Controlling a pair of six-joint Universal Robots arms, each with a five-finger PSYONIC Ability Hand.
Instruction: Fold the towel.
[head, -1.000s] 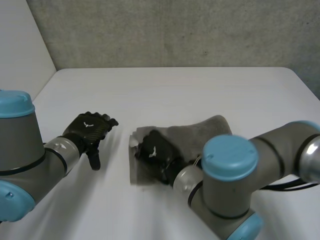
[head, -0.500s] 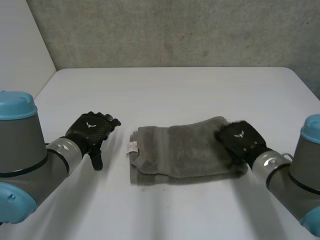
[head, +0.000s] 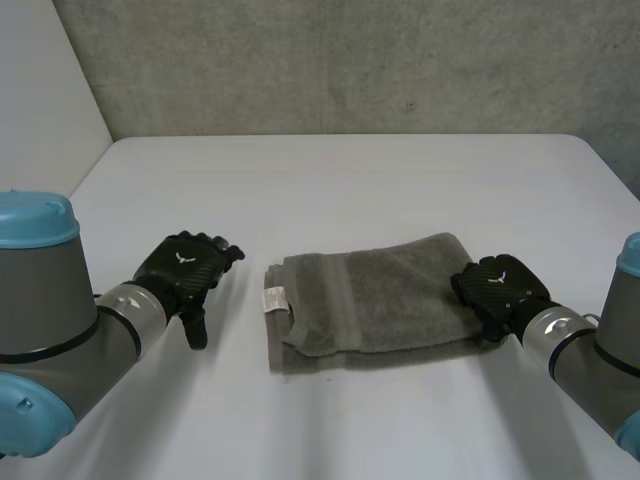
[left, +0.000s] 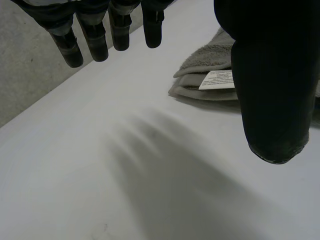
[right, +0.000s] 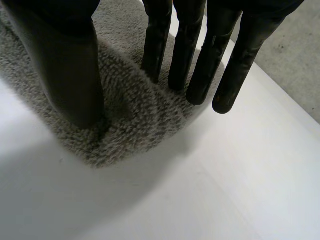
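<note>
A grey towel (head: 370, 295) lies folded into a flat oblong at the middle of the white table (head: 340, 180), with a white label (head: 271, 297) at its left end. My left hand (head: 185, 268) hovers open a little to the left of the towel, apart from it; in the left wrist view its fingers (left: 95, 40) are straight above bare table, with the towel's labelled corner (left: 210, 65) beside the thumb. My right hand (head: 500, 285) rests at the towel's right end. There its straight fingers (right: 200, 55) and thumb lie on the pile (right: 130, 120) without pinching it.
The table meets a grey wall (head: 350, 60) at the back and a white wall (head: 40, 90) on the left. Bare tabletop lies all round the towel.
My right hand has swept from the towel's left part across to its right end, and the arm has drawn back right. The towel now lies flatter. The left hand has barely shifted.
</note>
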